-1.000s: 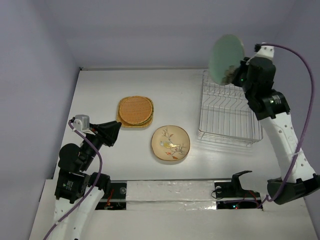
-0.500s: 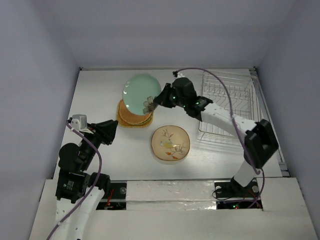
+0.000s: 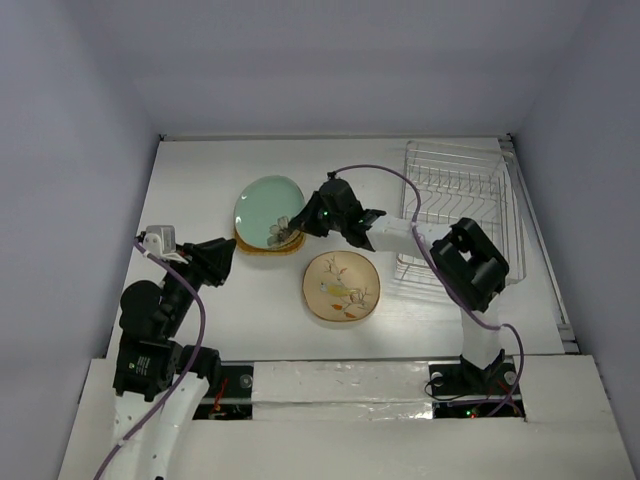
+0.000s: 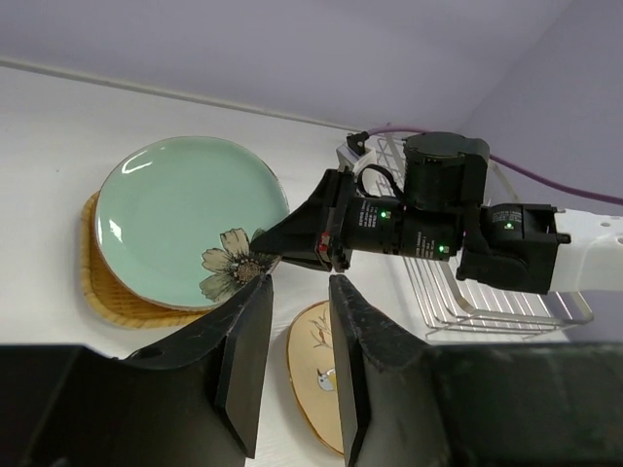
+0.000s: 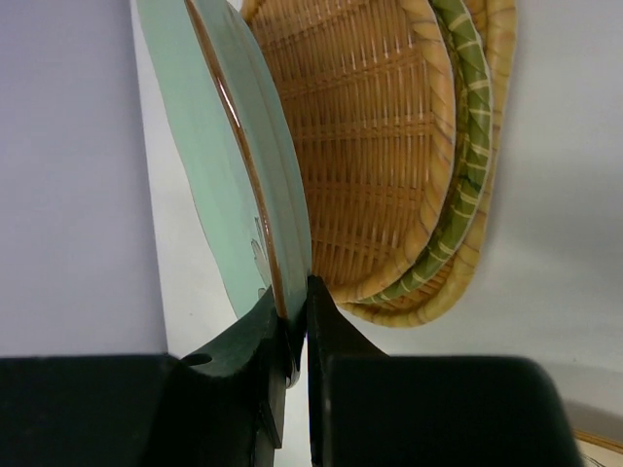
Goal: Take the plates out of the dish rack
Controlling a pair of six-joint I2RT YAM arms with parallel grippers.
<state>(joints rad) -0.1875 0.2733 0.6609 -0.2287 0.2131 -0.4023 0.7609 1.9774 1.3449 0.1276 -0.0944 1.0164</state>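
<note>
Pale green plate (image 3: pixel 262 208), rim clamped between right fingers (image 5: pixel 336 342), tilts over wicker stack (image 5: pixel 375 146).

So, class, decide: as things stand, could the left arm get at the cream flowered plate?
Probably yes. The cream plate lies flat on the table, with nothing between it and the left gripper. The right gripper, shut on the pale green plate, works beyond it.

There are no words, numbers, or signs to read here except small white lettering on the right arm's black parts, none on the plates, the rack, or the table.
</note>
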